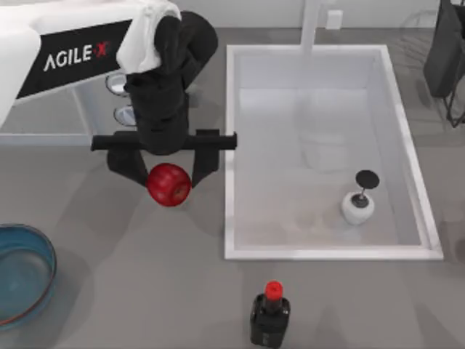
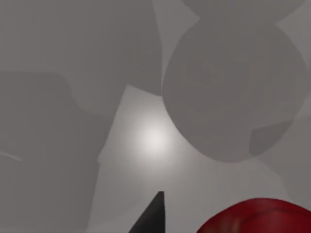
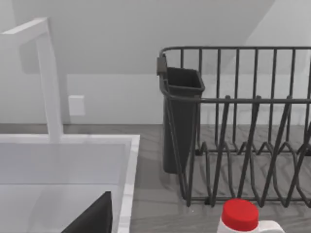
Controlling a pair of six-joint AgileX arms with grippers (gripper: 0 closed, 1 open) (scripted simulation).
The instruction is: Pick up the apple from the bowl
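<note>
The bowl (image 1: 22,280) is cut off by the top view's left edge, so only its right part shows; the visible part holds nothing. In the left wrist view the apple (image 2: 257,217) is cropped to its upper curve, with one dark fingertip (image 2: 151,216) poking in beside it.

From above, the apple (image 1: 169,184) is roundish with no clear long axis; which way its stem end faces is hard to make out. It sits pinched between the fingers of the left end effector (image 1: 163,174), out of the bowl and well apart from it, near the sink's (image 1: 229,145) left wall.

The sink holds a white stopper-like object (image 1: 358,206) with a dark disc on top. A dark bottle (image 1: 269,318) with a red cap stands near the tabletop's front edge.

The right wrist view shows a dark wire rack (image 3: 243,131) with a cup-like holder (image 3: 181,116), and a red-capped white container (image 3: 243,218) cut off at the frame edge.
</note>
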